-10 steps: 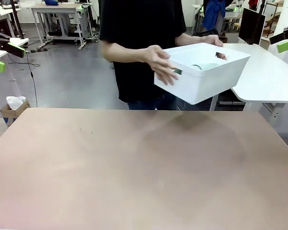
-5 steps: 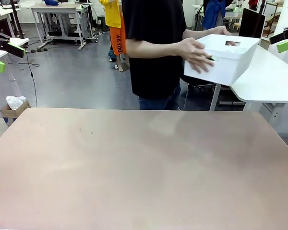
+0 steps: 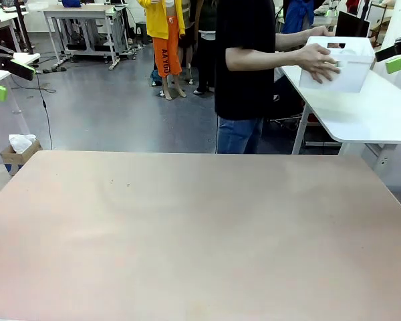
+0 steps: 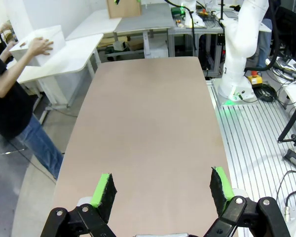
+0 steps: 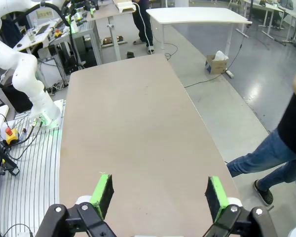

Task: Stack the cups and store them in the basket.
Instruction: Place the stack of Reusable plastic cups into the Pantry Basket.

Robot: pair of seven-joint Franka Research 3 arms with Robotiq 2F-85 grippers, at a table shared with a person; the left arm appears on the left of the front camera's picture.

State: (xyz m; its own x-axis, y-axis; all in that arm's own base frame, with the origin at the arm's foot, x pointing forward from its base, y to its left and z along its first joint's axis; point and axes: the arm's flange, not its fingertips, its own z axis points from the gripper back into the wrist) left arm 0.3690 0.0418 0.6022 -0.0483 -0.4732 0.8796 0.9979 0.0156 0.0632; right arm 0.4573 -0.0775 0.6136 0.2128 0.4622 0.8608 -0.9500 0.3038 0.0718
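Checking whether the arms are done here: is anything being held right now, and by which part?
Both grippers, left and right, are open and hold nothing. The person's hands hold the basket by its short sides, at the side table.

Basket (image 3: 337,65): carried by the person (image 3: 244,67) from above the brown desk's (image 3: 200,234) far edge to the white side desk (image 3: 367,110), now level rather than tilted toward the camera. Person: shifted right, turned toward the side desk. Both hands (image 3: 319,61) remain on the basket.

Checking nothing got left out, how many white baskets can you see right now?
1. The basket is in the person's hands over the white side table; cups inside it can't be seen.
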